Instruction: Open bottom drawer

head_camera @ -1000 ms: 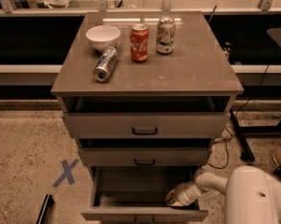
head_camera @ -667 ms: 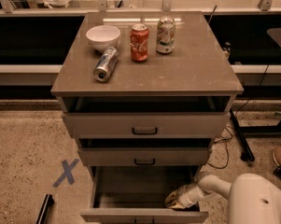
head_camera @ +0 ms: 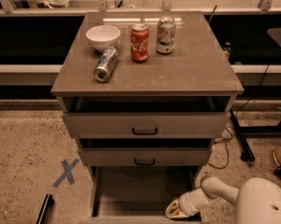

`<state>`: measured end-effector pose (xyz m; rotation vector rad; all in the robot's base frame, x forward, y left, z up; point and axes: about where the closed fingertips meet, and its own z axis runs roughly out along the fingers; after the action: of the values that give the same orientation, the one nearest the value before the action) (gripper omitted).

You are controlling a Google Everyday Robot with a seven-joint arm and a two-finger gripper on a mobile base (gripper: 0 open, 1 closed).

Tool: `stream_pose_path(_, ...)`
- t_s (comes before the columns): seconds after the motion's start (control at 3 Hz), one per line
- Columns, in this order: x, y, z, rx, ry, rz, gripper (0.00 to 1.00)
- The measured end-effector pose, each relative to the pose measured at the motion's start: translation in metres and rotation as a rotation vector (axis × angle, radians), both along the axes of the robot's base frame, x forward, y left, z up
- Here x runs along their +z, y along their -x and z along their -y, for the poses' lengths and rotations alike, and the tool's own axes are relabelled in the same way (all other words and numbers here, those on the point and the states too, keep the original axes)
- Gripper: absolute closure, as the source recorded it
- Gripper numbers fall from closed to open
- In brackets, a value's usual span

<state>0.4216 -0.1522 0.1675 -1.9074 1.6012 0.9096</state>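
Observation:
The bottom drawer (head_camera: 142,192) of the grey-beige cabinet is pulled far out, so I look down into its dark inside. Its front lies along the lower edge of the camera view (head_camera: 140,220), and its handle is out of view. My gripper (head_camera: 177,210) is at the drawer's front right corner, low in the view, on the end of my white arm (head_camera: 214,192). Whether it touches the drawer front is hidden.
The middle drawer (head_camera: 144,157) and top drawer (head_camera: 144,124) stand slightly open above. On the cabinet top (head_camera: 196,69) are a white bowl (head_camera: 103,35), a red can (head_camera: 139,42), a pale can (head_camera: 165,28) and a silver can lying down (head_camera: 105,64). A blue X (head_camera: 66,172) marks the floor at left. Cables and a stand leg (head_camera: 238,134) are at right.
The bottom drawer has slid further out toward the camera. My gripper has moved down the view with its front right corner.

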Motion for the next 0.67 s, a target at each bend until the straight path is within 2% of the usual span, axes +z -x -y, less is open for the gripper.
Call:
stream_pose_path(0.33, 0.012, 0.028, 0.002, 0.044, -0.012, -0.055, 1.00)
stream_pose_path(0.67, 0.020, 0.049, 0.002, 0.060, -0.028, -0.107, 1.00)
